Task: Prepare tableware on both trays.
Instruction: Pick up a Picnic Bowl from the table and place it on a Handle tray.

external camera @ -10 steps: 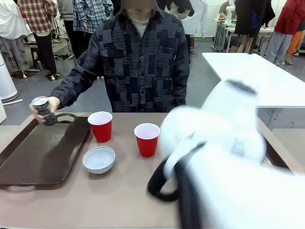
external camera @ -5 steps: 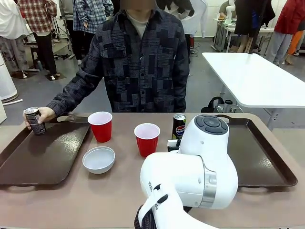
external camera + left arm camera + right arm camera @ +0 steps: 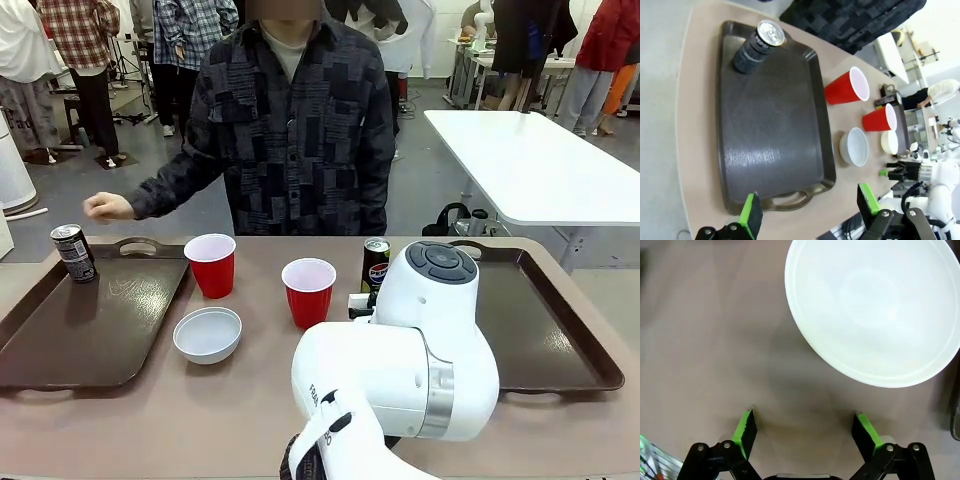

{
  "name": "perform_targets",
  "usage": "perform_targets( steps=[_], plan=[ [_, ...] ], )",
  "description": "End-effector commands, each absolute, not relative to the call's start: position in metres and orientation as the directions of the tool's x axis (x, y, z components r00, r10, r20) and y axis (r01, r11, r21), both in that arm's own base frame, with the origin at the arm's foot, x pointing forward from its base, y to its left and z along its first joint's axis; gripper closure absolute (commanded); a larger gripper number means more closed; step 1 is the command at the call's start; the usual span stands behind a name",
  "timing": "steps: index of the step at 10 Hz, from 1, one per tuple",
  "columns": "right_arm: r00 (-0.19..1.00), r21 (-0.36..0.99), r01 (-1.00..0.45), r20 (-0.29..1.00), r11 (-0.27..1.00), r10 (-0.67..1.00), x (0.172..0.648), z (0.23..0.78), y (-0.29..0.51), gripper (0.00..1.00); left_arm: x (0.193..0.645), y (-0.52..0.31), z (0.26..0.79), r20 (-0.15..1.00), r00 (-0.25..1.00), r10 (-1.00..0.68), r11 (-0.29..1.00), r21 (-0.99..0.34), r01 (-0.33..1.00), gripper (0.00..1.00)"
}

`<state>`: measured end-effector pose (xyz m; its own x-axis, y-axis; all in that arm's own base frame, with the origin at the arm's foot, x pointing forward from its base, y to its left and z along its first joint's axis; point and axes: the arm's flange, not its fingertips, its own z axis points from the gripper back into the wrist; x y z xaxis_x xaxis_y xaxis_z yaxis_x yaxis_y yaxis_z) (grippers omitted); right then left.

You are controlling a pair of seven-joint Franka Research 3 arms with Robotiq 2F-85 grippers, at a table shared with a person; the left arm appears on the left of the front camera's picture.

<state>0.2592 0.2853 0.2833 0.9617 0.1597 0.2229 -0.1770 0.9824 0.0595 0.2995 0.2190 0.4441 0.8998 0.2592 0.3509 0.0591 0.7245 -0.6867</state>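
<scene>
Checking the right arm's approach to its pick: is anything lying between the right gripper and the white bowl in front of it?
Nothing visible. In the right wrist view the open right gripper faces bare tabletop, and the white bowl sits just beyond its fingertips, untouched.

Dark can (image 3: 73,253) stands upright at left tray's (image 3: 100,335) far corner.
</scene>
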Motion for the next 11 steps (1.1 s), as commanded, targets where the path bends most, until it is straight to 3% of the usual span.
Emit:
perform_targets(
  steps=[1,5,8,9,11],
  plan=[
    [0.96,0.071,-0.162,0.24,0.984,0.141,0.254,0.298,0.285,0.0,0.299,0.221,0.444,0.359,0.895,0.264,0.715,-0.695,0.068,0.0],
    [0.928,0.107,-0.123,0.364,0.987,0.076,0.246,0.39,0.288,0.0,0.299,0.221,0.444,0.359,0.895,0.264,0.715,-0.695,0.068,0.0],
    [0.895,0.005,-0.005,0.447,1.0,0.003,0.264,0.395,0.281,0.0,0.299,0.221,0.444,0.359,0.895,0.264,0.715,-0.695,0.068,0.0],
    [0.913,0.072,-0.126,0.398,0.989,0.087,0.258,0.4,0.283,0.0,0.299,0.221,0.444,0.359,0.895,0.264,0.715,-0.695,0.068,0.0],
    [0.913,0.072,-0.126,0.398,0.989,0.087,0.258,0.4,0.283,0.0,0.299,0.221,0.444,0.359,0.895,0.264,0.715,-0.695,0.068,0.0]
  ],
)
